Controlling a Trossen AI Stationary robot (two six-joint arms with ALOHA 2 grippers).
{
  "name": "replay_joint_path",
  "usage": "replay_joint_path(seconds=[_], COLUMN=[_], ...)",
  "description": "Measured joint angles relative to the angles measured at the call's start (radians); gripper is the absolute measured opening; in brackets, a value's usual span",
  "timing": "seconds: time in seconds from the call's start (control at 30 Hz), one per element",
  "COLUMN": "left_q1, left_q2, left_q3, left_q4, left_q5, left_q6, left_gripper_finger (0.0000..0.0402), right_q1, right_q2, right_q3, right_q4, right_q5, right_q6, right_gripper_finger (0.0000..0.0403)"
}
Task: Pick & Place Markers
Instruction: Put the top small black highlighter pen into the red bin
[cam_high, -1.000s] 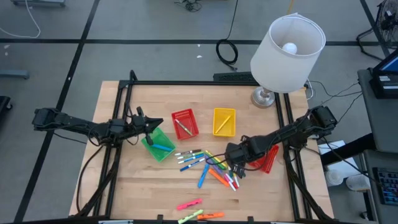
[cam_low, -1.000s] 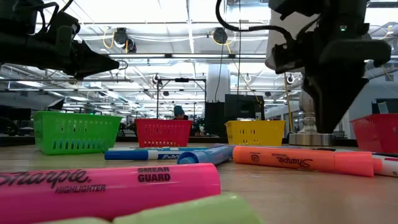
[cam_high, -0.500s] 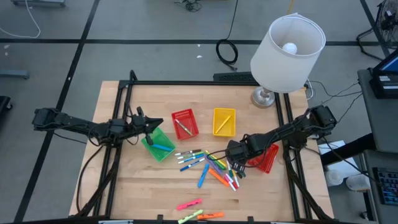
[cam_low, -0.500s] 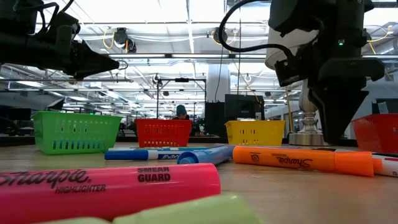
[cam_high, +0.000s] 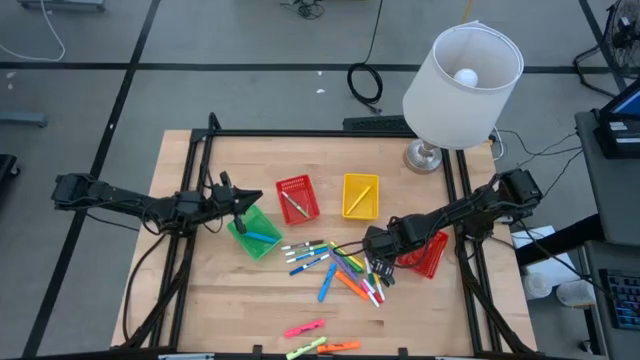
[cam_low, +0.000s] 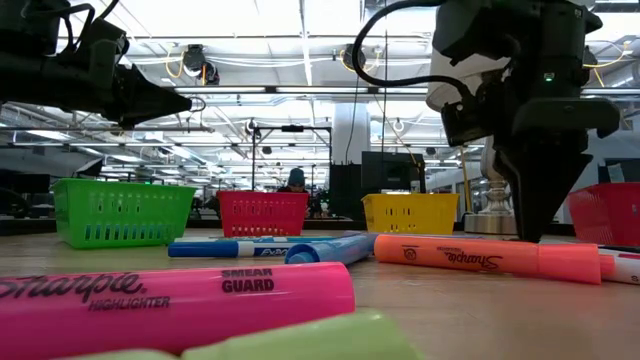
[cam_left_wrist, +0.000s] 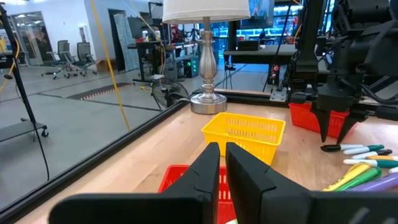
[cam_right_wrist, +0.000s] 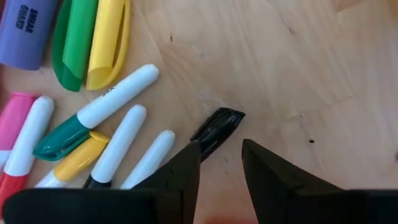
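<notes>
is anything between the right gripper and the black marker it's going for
Nothing visible. The right gripper hangs open right over the black marker, whose near end lies by one finger. The closest neighbours, the white markers, lie off to one side and do not cross the path down.

Two slim, matte-black jointed arms trailing looped black cables, each ending in paired tapered black fingers (cam_right_wrist: 186, 171), at frame's left and right.

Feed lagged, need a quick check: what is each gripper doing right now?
Left gripper: jaws shut, empty, above the green basket.
Right gripper: jaws open, holding nothing, low over the markers.
</notes>
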Motion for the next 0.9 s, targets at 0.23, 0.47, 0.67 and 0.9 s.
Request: replay_joint_path(seconds=[0.23, 0.47, 0.67, 0.9], left_q1=[0.000, 0.000, 0.000, 0.000], left_q2=[0.000, 0.000, 0.000, 0.000], left_q3=[0.000, 0.000, 0.000, 0.000], left_q4=[0.000, 0.000, 0.000, 0.000], left_q5=[0.000, 0.000, -0.001, -0.001], left_q6=[0.000, 0.000, 0.000, 0.000], left_gripper_finger=[0.0037, 0.0037, 0.0037, 0.0037], right_q1=[-0.017, -0.039, -0.072, -0.089], right_q2=[0.002, 0.002, 0.006, 0.005], right_q3=[-0.002, -0.002, -0.004, -0.004], right_q4=[0.041, 0.024, -0.001, 0.003], right_q5=[0.050, 0.106, 0.131, 0.130], right_q6=[-0.057, -0.124, -0.162, -0.203], right_gripper_finger=[0.0109, 0.0109, 0.0109, 0.0109])
